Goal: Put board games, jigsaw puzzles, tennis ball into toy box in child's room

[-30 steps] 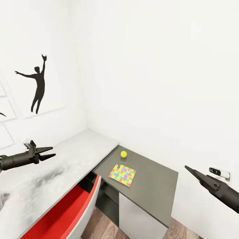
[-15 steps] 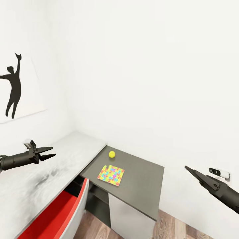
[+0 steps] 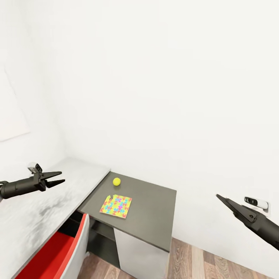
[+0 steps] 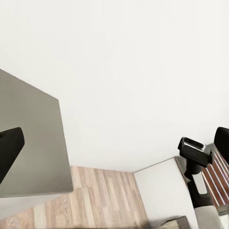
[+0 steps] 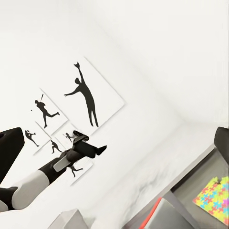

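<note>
Jaws on my left gripper (image 3: 58, 178) are parted a little with nothing between them, held in the air over the pale grey part of the table (image 3: 35, 209). Right gripper (image 3: 220, 197): fingers are apart, nothing in them, hanging off past the table's dark end, above the wood floor (image 3: 193, 259).

On the dark grey end section I see one jigsaw puzzle (image 3: 116, 205) lying flat near the front edge. Tennis ball (image 3: 116, 181) sits just behind it, toward the wall, apart from the sheet. A corner of the same puzzle shows in the right wrist view.

Below the pale top a chair (image 3: 58, 252) stands, red inside; what I can see of its seat holds nothing.

Silhouette posters (image 5: 86, 98) hang on the wall behind the left arm.
</note>
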You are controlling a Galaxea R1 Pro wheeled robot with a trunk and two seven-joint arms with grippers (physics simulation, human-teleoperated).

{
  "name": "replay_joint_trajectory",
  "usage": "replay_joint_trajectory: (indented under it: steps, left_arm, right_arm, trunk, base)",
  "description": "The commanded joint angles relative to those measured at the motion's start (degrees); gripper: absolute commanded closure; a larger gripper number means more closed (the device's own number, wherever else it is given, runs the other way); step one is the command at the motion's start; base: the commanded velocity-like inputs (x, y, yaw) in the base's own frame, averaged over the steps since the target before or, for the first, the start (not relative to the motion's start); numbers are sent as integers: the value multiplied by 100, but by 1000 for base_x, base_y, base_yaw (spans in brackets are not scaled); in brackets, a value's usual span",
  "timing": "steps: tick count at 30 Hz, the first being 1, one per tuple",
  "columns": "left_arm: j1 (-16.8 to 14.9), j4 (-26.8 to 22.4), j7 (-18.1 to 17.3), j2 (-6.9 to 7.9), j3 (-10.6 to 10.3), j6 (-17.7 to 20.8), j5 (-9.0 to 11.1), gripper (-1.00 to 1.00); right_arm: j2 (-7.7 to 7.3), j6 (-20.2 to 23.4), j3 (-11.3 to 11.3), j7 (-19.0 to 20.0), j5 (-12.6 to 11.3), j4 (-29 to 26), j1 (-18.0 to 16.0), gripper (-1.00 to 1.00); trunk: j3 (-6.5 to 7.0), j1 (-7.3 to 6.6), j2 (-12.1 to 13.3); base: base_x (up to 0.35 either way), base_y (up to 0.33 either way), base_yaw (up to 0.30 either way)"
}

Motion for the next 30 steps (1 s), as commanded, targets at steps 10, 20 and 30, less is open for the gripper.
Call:
replay_joint_trajectory:
  steps: [10, 20, 30]
  left_arm:
    - [-3, -4, -22, -1, -9, 61, 1, -100]
    - [-3, -3, -22, -18, -10, 58, -22, -100]
    - [-3, -1, -22, -27, -11, 54, -38, -100]
  right_arm:
    - [1, 48, -54, -5, 12, 50, -17, -100]
    - [-25, 48, -63, -23, 27, 285, -42, -100]
    - [2, 52, -58, -585, 26, 487, -73, -100]
  trunk:
    - [-13, 4, -13]
    - [-13, 4, -13]
    - [-13, 4, -13]
  base:
    - [0, 0, -266]
    - [0, 0, -266]
    - [0, 0, -266]
